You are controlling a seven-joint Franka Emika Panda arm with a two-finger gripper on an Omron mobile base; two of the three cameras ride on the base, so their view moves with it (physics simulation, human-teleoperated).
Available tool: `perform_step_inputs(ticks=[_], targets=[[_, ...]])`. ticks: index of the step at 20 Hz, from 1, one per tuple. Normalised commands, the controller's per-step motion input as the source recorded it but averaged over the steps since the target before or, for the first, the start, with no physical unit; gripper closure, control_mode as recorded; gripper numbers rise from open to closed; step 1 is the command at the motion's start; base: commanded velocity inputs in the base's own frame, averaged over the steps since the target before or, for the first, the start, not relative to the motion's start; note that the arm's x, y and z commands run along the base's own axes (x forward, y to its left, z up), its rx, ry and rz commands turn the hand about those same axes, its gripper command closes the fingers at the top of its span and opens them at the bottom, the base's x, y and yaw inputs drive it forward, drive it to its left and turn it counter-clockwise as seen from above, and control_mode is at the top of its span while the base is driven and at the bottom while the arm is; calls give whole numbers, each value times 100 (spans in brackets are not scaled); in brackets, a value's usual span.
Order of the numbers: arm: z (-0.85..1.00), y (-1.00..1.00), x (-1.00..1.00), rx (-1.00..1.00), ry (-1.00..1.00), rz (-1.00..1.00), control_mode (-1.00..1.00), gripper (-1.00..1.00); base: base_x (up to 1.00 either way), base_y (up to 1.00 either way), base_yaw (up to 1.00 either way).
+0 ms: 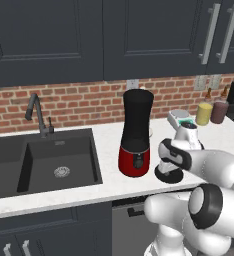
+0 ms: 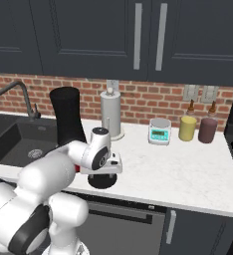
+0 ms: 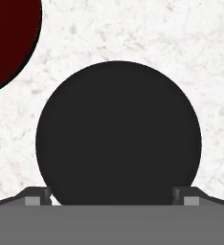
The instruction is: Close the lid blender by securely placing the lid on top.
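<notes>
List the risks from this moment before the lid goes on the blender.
1. The lid lies flat on the counter, and the fingertips are over its near part, set closer together than it is wide; a thin disc gripped by the edge may slip.
2. The blender is tall and stands close beside the gripper; lifting could knock the jar.
3. The jar top looks about as wide as the lid, so an off-centre placement may not seat.

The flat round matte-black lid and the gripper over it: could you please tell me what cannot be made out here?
- Lid: near edge hidden behind the gripper body in the hand view.
- Fingertips: whether they touch the lid's rim, too little shows.
- Lid in the left base view: far part hidden under the gripper.
- Tall black blender jar on its red base: base hidden behind the arm, right base view.
</notes>
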Motion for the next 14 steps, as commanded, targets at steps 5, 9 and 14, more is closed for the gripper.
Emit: perform_step_inputs(ticks=[5, 9, 14], targets=[[-13, 0, 15, 0, 0, 1, -100, -100, 0, 0, 0], [-16, 0, 13, 0, 0, 1, -100, -100, 0, 0, 0], [-13, 0, 14, 0, 0, 1, -100, -100, 0, 0, 0]])
